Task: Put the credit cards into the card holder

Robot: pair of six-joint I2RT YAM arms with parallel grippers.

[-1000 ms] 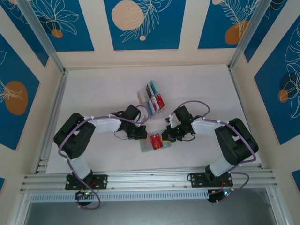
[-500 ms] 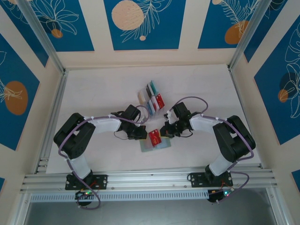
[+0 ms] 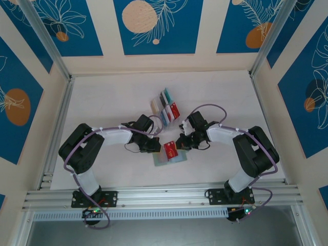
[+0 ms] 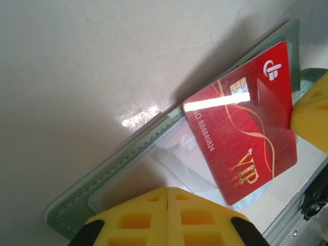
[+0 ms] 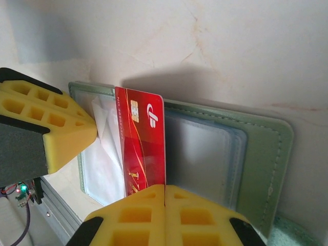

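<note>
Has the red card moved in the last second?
Yes. The red card, in the right gripper, has shifted slightly toward the card holder's far edge.

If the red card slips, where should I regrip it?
Come from the right and pinch the red card across its flat faces at that side's edge, as the right gripper does. It stands tilted over the card holder, so its far edge probably must stay free.
</note>
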